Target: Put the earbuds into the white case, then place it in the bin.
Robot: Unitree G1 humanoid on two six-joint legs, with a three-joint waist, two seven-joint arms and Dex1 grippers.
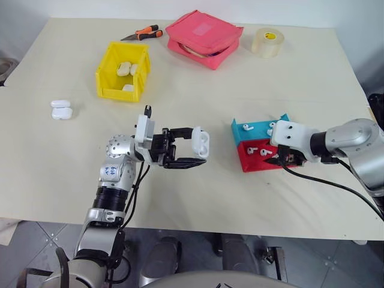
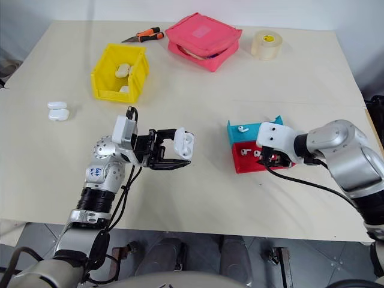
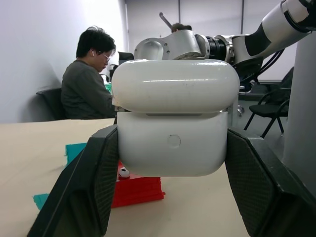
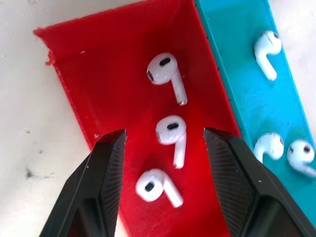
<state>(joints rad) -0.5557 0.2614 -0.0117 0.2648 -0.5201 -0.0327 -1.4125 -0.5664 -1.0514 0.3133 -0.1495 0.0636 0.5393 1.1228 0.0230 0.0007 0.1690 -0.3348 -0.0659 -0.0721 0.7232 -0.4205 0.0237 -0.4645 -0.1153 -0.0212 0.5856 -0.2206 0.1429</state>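
White case [image 1: 201, 143] clamped in left tool [image 1: 193, 148], lid hinged up, above bare desk [image 1: 198, 198].

Glossy rounded shell, black fingers pressing both sides. Right tool [image 4: 164, 140] spread over red tray [image 4: 98, 64], straddling middle of three stemmed earbuds [image 4: 172, 134]; teal tray [image 4: 237, 59] adjoins. Yellow bin [image 1: 108, 81] well apart, open desk between.

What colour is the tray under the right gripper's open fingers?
Red, a shallow plastic tray holding three white earbuds; the right wrist view shows it best.
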